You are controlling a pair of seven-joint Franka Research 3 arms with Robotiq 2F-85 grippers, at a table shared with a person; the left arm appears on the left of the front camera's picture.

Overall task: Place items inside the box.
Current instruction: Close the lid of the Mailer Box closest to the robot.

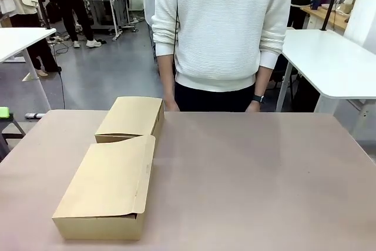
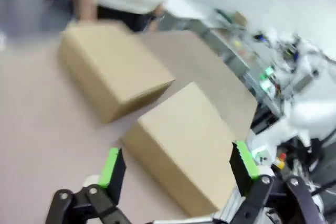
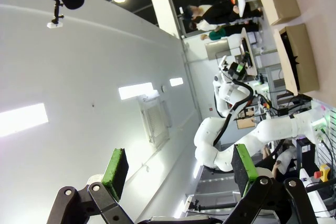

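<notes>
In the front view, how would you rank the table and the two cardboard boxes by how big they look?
1. table
2. near box
3. far box, though it sits farther from the camera, so its true size is less sure.

Front and wrist views (rolled) sharing boxes [image 1: 111, 186]

No legible text — anywhere.

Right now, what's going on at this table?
Nothing is being handled yet. Two brown cardboard boxes sit on the table's left side: the longer box nearer the robot, flap lid down, and the shorter box behind it. A person stands at the far edge, arms at their sides. The left gripper hangs open to the left of the boxes; the right gripper is open, pointing away from the table.
</notes>
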